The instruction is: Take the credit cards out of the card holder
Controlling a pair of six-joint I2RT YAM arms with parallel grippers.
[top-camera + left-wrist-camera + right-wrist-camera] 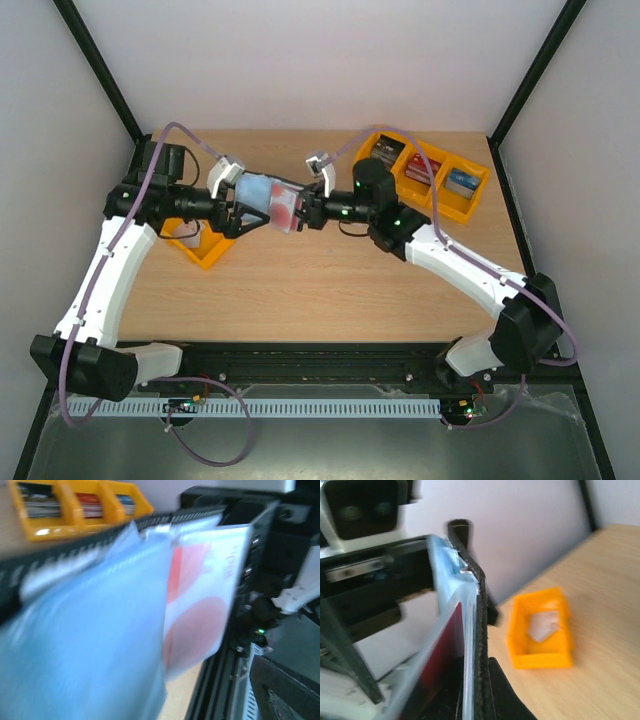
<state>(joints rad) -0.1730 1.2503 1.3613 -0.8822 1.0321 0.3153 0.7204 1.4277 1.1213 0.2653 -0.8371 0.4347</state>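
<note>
The long yellow tray [75, 525] at the far right of the table [330, 290] had three compartments, each with a stack of cards [420, 170]. The small yellow tray [540, 657] under the left arm held one pale piece [543, 625], probably a card. The card holder [262, 192] hung above the table between the pincers. Its long axis ran left to right, blue pocket upward, with a red-blotched credit card [286, 208] jutting from its right end. The right pincer [303, 210] was clenched at that end; whether on the card or the case edge I could not tell. The left pincer [238, 203] stood released.
</note>
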